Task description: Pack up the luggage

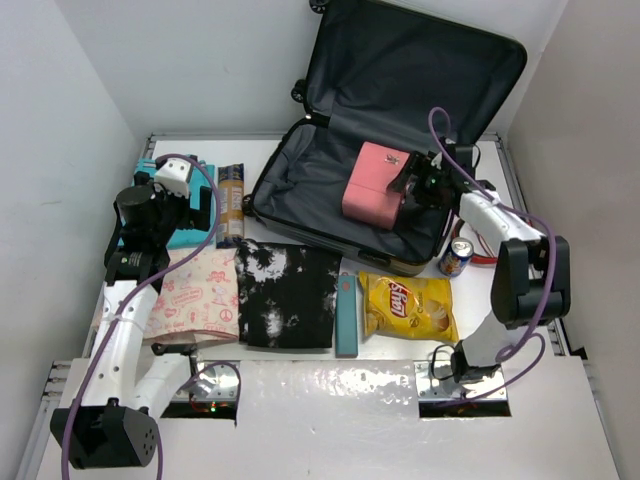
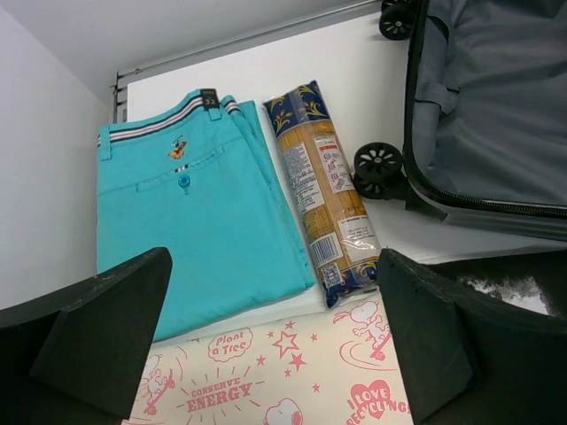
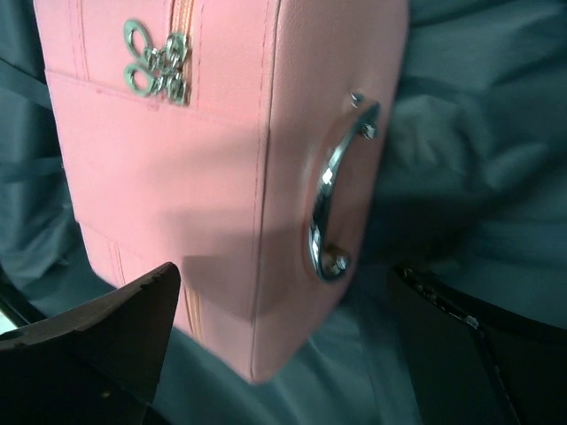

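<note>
The luggage (image 1: 300, 180) lies open at the back of the table, its lid leaning on the wall; its dark grey lining also shows in the right wrist view (image 3: 478, 159) and its wheel side in the left wrist view (image 2: 496, 106). A pink case (image 1: 372, 185) with a chrome handle (image 3: 332, 208) stands inside it. My right gripper (image 1: 405, 185) is open at the case's right side, its fingers spread wide either side of the case's lower corner (image 3: 283, 274). My left gripper (image 1: 205, 212) is open and empty above the table's left side (image 2: 275, 257).
Under the left gripper lie turquoise trousers (image 2: 195, 230), a pasta packet (image 2: 323, 204) and a pink-printed Snoopy bag (image 2: 266, 381). In front of the luggage are a black-and-white garment (image 1: 285, 295), a teal slim box (image 1: 346, 315), a yellow chips bag (image 1: 408, 305) and a soda can (image 1: 456, 257).
</note>
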Robot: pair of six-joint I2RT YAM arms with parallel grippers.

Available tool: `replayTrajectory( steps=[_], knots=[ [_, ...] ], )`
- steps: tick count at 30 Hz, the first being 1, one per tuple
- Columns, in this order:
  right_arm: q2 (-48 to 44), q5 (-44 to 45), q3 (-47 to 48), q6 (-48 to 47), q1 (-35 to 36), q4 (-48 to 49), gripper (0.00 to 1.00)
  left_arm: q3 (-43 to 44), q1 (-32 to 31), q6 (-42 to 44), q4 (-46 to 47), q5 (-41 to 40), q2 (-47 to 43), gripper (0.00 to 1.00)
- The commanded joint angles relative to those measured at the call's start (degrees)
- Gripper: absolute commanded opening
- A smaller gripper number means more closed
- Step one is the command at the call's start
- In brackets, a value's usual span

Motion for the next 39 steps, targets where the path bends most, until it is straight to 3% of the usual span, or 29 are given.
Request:
replayTrajectory(
  steps=[1, 8, 12, 13, 14, 17, 19, 20, 22, 26, 32, 39],
  knots=[
    [-5.21, 4.79, 3.25, -4.43, 0.05, -6.86, 0.98, -0.28, -0.39, -0.36, 2.52, 0.62, -0.69, 1.00],
    [-8.11, 1.63, 5.97, -5.66, -0.12, -10.47, 0.99, -0.55, -0.39, -0.62, 2.69, 1.32, -0.69, 1.00],
    [-10.92, 6.36, 10.54, -8.46, -1.17, -21.08, 0.98, -0.28, -0.39, -0.53, 2.26, 1.15, -1.04, 1.00],
    [-11.45, 10.73, 11.68, -9.34, -1.52, -23.98, 0.95, -0.28, -0.39, -0.45, 2.25, 1.06, -1.13, 1.00],
    [-12.50, 12.95, 13.26, -11.87, -1.96, -30.01, 0.84, -0.45, -0.39, -0.62, 2.25, 0.97, -1.22, 1.00],
    [-14.96, 23.85, 12.41, -13.66, -2.58, -39.44, 0.64, -1.07, -0.39, -1.06, 2.60, 1.06, -1.22, 1.00],
    [-16.28, 25.88, 9.95, -13.48, -2.76, -41.40, 0.79, -1.42, -0.39, -1.76, 3.39, 1.76, -1.04, 1.00],
    [-17.94, 26.15, 6.28, -13.39, -2.76, -41.15, 0.94, -1.60, -0.39, -2.02, 3.92, 2.11, -0.78, 1.00],
    [-19.71, 25.72, 2.22, -12.61, -2.85, -39.48, 0.99, -1.60, -0.39, -2.73, 4.36, 3.25, -0.34, 1.00],
    [-23.49, 27.90, -7.35, -11.72, -2.85, -33.35, 0.99, -1.25, -0.39, -2.82, 4.98, 4.49, 0.10, 1.00],
    [-25.17, 28.09, -14.83, -14.27, -2.85, -27.63, 0.85, -1.42, -0.39, -2.99, 4.36, 4.31, -0.34, 1.00],
    [-23.59, 30.90, -18.37, -17.69, -2.93, -19.79, 0.84, -1.07, -0.39, -2.64, 3.40, 3.35, -1.13, 1.00]
  ],
)
